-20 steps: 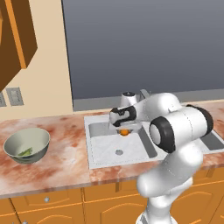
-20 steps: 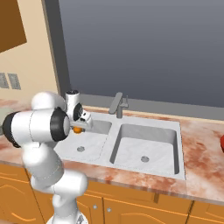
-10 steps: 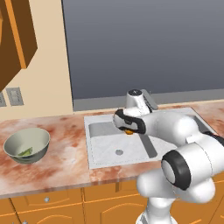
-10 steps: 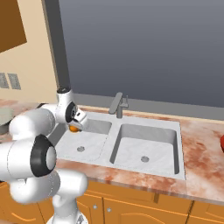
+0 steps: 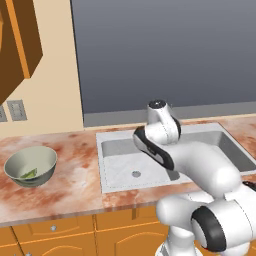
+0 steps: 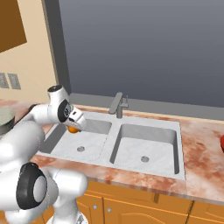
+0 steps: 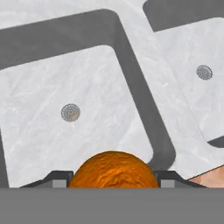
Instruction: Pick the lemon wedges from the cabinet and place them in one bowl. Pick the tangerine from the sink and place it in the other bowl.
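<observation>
My gripper [image 6: 75,126] is shut on the tangerine [image 6: 72,129], a small orange ball held above the left basin of the grey double sink [image 6: 173,127]. In the hand view the tangerine [image 7: 113,168] sits between the two fingertips [image 7: 59,178], over the left basin near its drain. The pale grey-green bowl [image 5: 37,156] stands on the counter left of the sink, with yellow-green lemon wedges [image 5: 28,174] lying inside. The orange-brown cabinet [image 5: 17,47] hangs at the upper left. In the left base view my own arm hides the hand.
The grey faucet [image 6: 117,104] rises behind the divider between the basins. A red object [image 6: 222,142] shows at the counter's right edge. Wall outlets [image 5: 15,111] sit under the cabinet. Wooden drawer fronts [image 5: 55,227] run below the marbled counter.
The arm's elbow and upper links have swung round toward the base. The hand has stayed over the left basin, still holding the tangerine.
</observation>
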